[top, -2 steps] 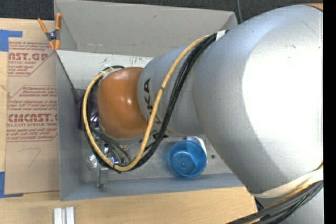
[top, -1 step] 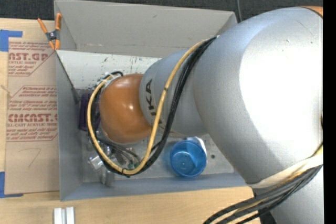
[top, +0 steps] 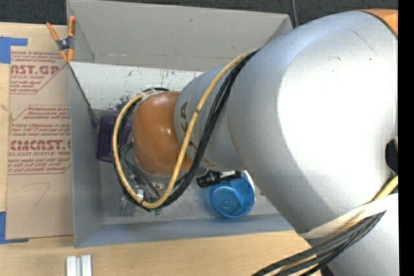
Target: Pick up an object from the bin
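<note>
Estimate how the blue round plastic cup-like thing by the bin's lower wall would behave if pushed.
The blue round plastic cup-like thing looks moulded and hollow, so probably stiff and light. Its round body could roll when nudged. It lies close to the grey metal bin's lower wall, which would likely stop it.

Cup (top: 228, 200) right of block (top: 105, 138), probably apart.

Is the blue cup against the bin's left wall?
No, the blue cup lies by the bin's near wall, right of the orange cover; a purple thing is at the left.
</note>
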Controlling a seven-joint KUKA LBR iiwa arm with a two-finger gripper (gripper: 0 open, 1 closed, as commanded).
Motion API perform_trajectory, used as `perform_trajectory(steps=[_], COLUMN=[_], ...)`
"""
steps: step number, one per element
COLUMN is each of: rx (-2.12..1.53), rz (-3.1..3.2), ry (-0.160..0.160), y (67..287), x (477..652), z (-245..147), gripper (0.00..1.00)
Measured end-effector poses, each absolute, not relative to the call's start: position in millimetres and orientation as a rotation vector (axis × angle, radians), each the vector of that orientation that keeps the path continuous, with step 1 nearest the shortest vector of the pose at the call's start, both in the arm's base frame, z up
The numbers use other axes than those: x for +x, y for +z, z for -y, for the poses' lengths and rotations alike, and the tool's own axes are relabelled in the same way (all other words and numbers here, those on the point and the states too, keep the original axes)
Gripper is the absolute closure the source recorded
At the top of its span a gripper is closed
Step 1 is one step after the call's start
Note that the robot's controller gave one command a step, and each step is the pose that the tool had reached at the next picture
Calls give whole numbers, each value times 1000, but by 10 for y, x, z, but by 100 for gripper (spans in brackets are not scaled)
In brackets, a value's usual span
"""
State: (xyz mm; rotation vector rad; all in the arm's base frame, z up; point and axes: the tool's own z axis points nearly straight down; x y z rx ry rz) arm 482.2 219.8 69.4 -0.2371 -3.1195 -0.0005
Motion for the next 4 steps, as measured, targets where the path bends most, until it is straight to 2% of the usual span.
perform_trajectory(steps=[4], rx=[-235], rz=[3115], ry=[1], y=[792], x=[4808], z=[-2201], gripper=[100])
